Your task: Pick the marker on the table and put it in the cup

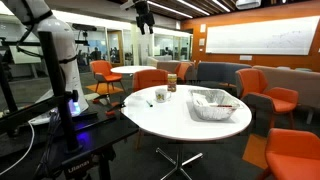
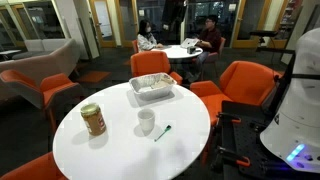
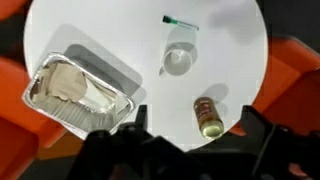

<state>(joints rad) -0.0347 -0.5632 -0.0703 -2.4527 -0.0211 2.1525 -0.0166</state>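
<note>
A green marker [image 2: 162, 133] lies flat on the round white table [image 2: 110, 150], just beside the small white cup [image 2: 146, 122]. In the wrist view the marker [image 3: 181, 20] lies beyond the cup [image 3: 179, 58], which stands upright and looks empty. The cup also shows in an exterior view [image 1: 161, 96]. My gripper [image 3: 193, 140] hangs high above the table with its dark fingers spread wide and nothing between them. It shows near the top of an exterior view [image 1: 145, 16].
A silvery foil tray [image 2: 152, 88] [image 3: 80, 92] stands at one side of the table. An amber-brown jar [image 2: 93, 119] [image 3: 207, 115] stands near the table's edge. Orange chairs [image 2: 240, 80] ring the table.
</note>
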